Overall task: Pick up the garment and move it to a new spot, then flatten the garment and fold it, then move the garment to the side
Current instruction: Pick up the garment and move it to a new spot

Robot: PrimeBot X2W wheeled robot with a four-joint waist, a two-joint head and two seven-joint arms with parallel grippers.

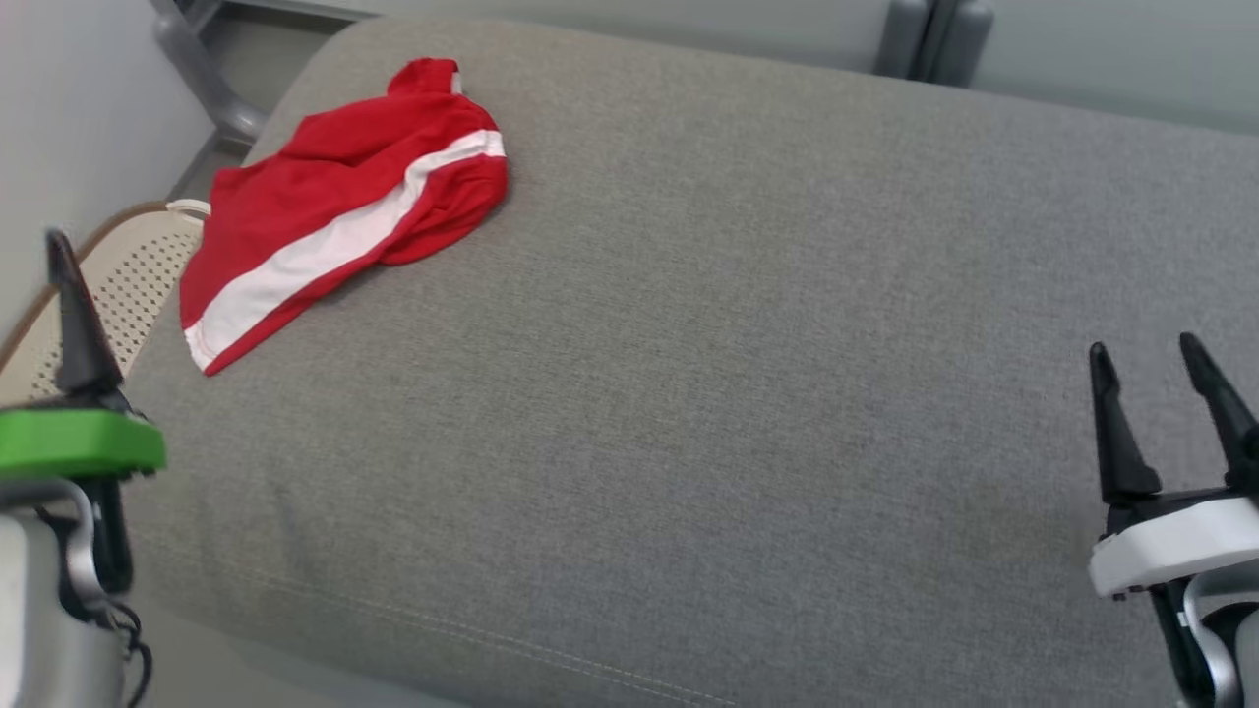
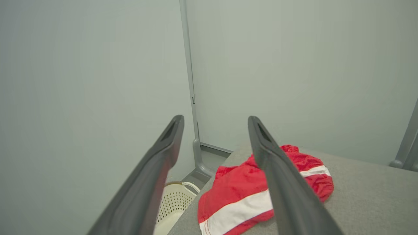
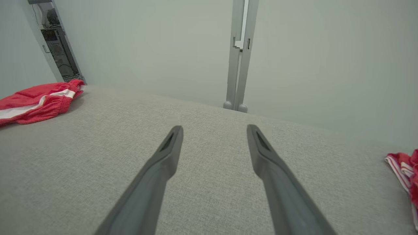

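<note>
The garment (image 1: 334,206) is a pair of red shorts with a white side stripe, lying crumpled at the far left corner of the grey padded surface (image 1: 738,344). In the left wrist view the garment (image 2: 238,192) sits ahead and to the right of my left gripper (image 2: 215,119), which is open, empty and raised well short of it. One finger (image 1: 74,324) of that gripper rises at the lower left of the head view. My right gripper (image 1: 1146,349) is open and empty over the near right of the surface, far from the garment (image 3: 36,101).
A cream perforated basket (image 1: 138,275) stands on the floor beside the surface's left edge, just below the garment. Another red and white striped cloth (image 3: 405,169) lies at the right edge of the right wrist view. Pale walls and a grey post (image 3: 240,65) stand behind.
</note>
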